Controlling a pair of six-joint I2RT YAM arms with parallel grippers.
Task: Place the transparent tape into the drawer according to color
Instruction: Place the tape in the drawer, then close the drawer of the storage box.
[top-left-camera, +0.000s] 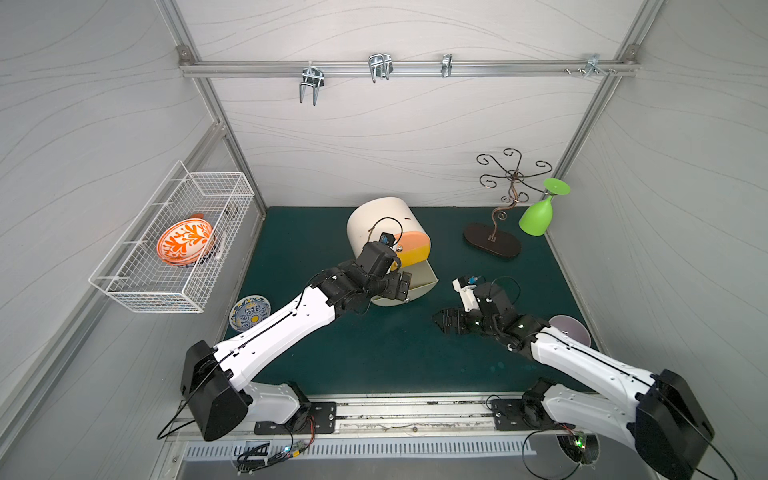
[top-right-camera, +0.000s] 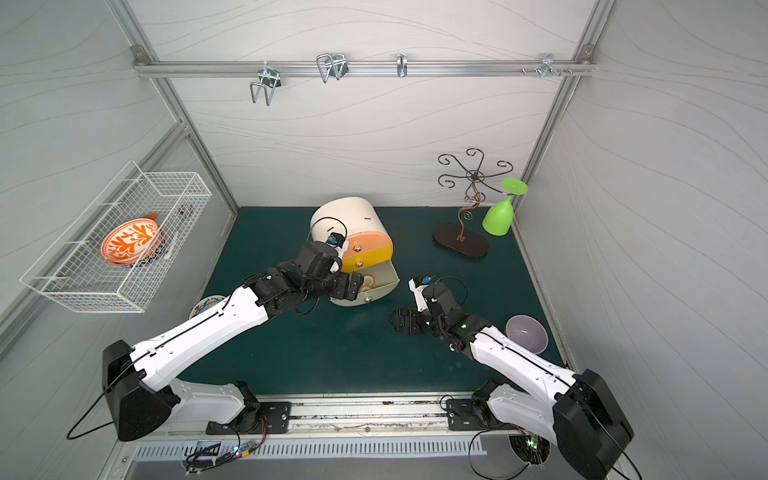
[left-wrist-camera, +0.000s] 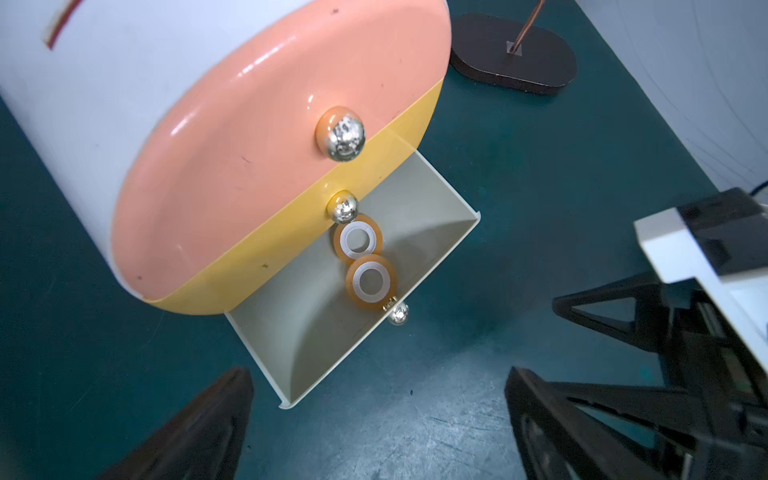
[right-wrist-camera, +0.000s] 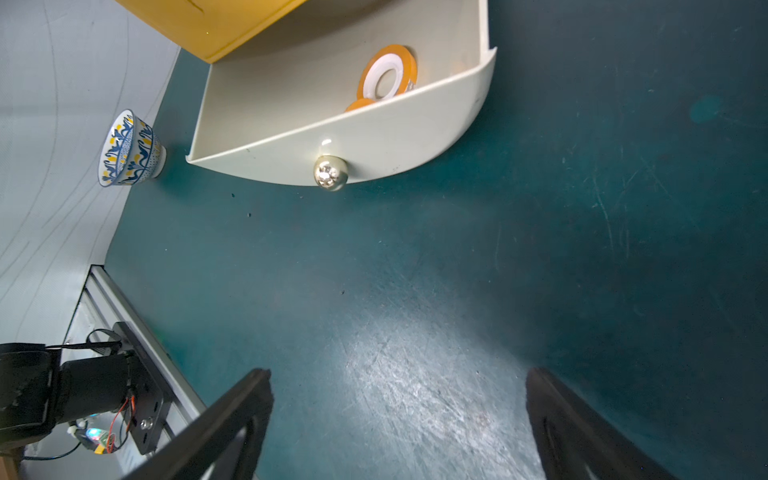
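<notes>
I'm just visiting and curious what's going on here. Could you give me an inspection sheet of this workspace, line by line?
Surface: green mat, scuffed at the front.
Job's things: two orange tape rolls lie in the open bottom drawer; pink drawer and yellow drawer shut; no red or purple rolls seen.
Clutter: patterned bowl, purple bowl, green goblet hanging on a curly stand.
Hands: left hand open, empty, by the open drawer; right hand open, empty, over the mat.
Cables: black loops at both wrists; wires by the front rail.
Surroundings: grey walls, hook rail, wire basket holding an orange plate.
</notes>
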